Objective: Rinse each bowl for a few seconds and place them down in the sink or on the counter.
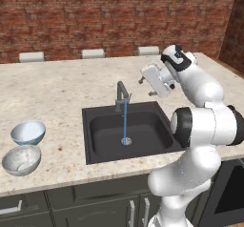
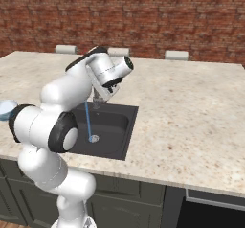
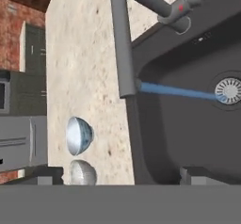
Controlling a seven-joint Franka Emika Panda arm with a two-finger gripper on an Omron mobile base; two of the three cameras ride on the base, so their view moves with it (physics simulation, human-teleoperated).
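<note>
The tap is running: a thin blue stream [image 1: 125,118] falls from the faucet [image 1: 122,96] straight onto the silver drain [image 1: 126,140] of the sink [image 1: 102,147]. That looks like the only step done so far. Both bowls sit on the counter [image 1: 57,92], well left of the sink at the near edge, so neither seems to have been rinsed yet. All 2 rinses and both set-downs are left, by my reckoning.

The gripper [image 1: 147,87] hangs above the counter just right of the faucet, jaws spread wide, holding nothing. Its 2 dark fingertips [image 3: 44,175] show at the bottom of the hand view.

The blue bowl [image 1: 28,132] is the farther of the 2: glossy pale blue outside, white inside, a smooth round cup standing upright. The grey bowl [image 1: 21,159] sits just beside it on the near side, almost touching, mottled grey-white with a speckled look, also upright and about the same size.

The sink is a square matte black basin sunk into the counter, with rounded inner corners. The faucet is dark and angular, a squared post with a bent spout. The counter is beige speckled stone with reddish flecks, over dark grey cabinets [image 1: 71,207]. A red brick wall [image 1: 95,16] stands at the far side.
</note>
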